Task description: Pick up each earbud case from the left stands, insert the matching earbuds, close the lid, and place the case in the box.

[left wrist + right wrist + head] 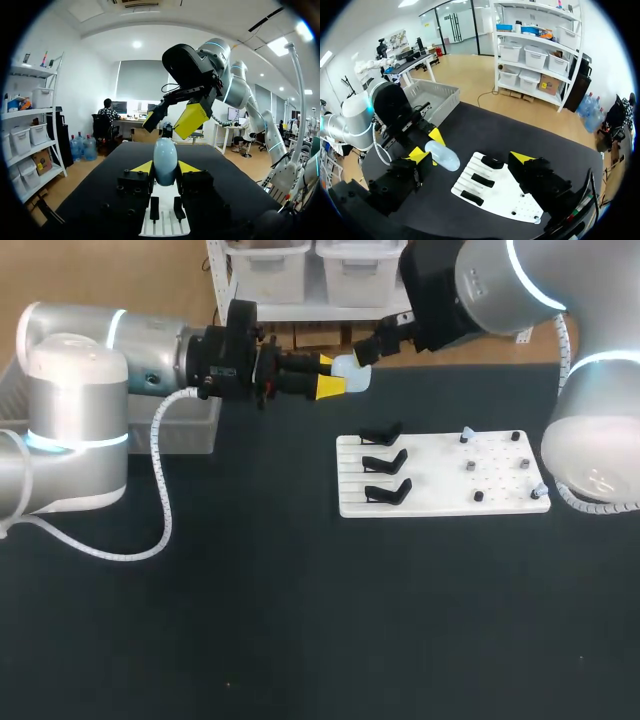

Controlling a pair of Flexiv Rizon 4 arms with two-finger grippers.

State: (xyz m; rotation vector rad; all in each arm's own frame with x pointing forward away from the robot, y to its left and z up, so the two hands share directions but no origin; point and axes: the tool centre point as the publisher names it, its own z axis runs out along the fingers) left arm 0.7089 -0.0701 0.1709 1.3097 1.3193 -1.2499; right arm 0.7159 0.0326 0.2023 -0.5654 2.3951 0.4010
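My left gripper (335, 375) is shut on a pale blue earbud case (353, 373), holding it in the air behind the white board (440, 480). In the left wrist view the rounded case (165, 159) stands upright between the left gripper's (165, 169) yellow tips. My right gripper (365, 352) hangs just above and behind the case, open and not touching it; it also shows wide open ahead of the case (175, 117). From the right wrist view, the case (442, 156) lies between the right gripper's (470, 156) spread fingers. Three black stands (385, 462) on the board's left side are bare.
Small earbuds and pegs (470, 466) dot the right half of the white board. A grey box (434, 96) sits at the table's far left edge, partly hidden behind my left arm in the head view. Black tabletop lies open in front of the board.
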